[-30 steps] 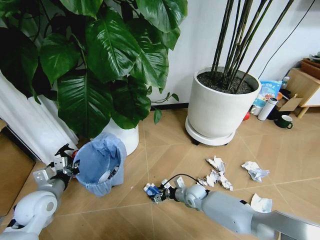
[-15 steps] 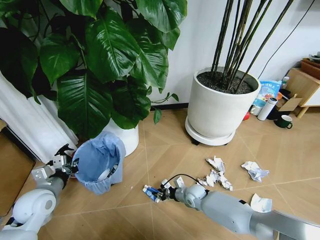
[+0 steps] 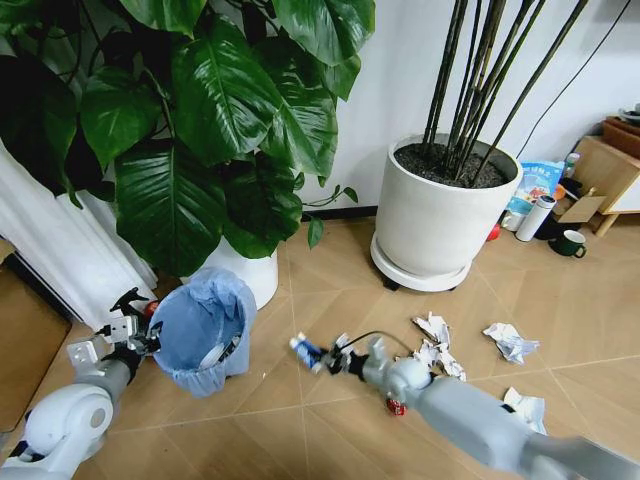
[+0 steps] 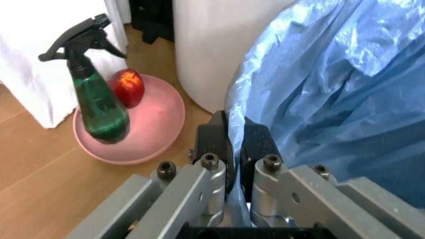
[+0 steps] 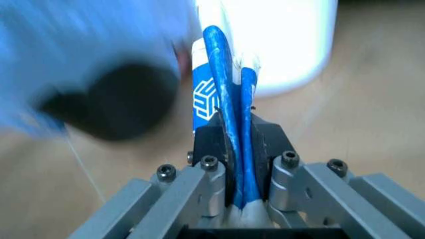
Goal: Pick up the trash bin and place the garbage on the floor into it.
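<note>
- Your left gripper [image 3: 140, 333], lower left of the head view, is clamped on the rim of the trash bin [image 3: 203, 327], by the white plant pot [image 3: 250, 275].
- Your right gripper [image 3: 327, 358], bottom centre, pinches a blue-white wrapper [image 3: 306, 349] above the floor [image 3: 330, 300].
- Paper wads [image 3: 432, 345] lie right of centre w/ a red scrap [image 3: 396, 406] nearby.

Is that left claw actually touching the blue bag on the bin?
Touching. In the left wrist view, the left gripper has its fingers pinched shut on a fold of the light-blue bag lining the trash bin.
</note>
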`<state>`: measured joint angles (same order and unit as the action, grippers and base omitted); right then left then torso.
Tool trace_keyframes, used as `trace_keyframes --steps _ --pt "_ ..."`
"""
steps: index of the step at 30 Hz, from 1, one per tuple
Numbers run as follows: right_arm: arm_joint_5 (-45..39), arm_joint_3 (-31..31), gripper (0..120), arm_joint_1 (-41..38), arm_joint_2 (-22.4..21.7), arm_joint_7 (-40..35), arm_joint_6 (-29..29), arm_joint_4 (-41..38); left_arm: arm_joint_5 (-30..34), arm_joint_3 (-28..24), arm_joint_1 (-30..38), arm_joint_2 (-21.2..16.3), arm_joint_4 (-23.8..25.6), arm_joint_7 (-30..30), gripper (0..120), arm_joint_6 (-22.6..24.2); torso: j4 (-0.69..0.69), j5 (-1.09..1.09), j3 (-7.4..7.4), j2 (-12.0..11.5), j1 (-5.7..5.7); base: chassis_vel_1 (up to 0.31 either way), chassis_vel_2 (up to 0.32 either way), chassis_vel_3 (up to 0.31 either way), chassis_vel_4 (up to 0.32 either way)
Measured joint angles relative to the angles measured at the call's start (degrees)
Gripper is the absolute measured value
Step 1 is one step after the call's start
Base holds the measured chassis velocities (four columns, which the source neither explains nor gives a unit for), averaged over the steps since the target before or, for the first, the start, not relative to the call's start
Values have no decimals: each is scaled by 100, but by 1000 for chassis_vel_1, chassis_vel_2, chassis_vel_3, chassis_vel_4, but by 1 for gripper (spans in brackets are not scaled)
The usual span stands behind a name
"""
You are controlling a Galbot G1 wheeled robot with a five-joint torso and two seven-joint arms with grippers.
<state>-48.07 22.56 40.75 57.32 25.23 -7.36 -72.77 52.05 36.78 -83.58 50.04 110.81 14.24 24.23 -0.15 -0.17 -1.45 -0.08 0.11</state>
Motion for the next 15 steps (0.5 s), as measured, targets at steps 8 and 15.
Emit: trace_keyframes --steps 8,15 --pt "-554 -908 5 276 -449 1107 -860 -1237 -53 -243 -229 -227 261 -13 0 61 1 0 0 1 0 0 0 0 0" --pt "-966 -818 5 -73 -440 1598 -948 -1879 -10 -435 -170 -383 319 -18 0 80 2 -1 0 1 0 0 0 0 0"
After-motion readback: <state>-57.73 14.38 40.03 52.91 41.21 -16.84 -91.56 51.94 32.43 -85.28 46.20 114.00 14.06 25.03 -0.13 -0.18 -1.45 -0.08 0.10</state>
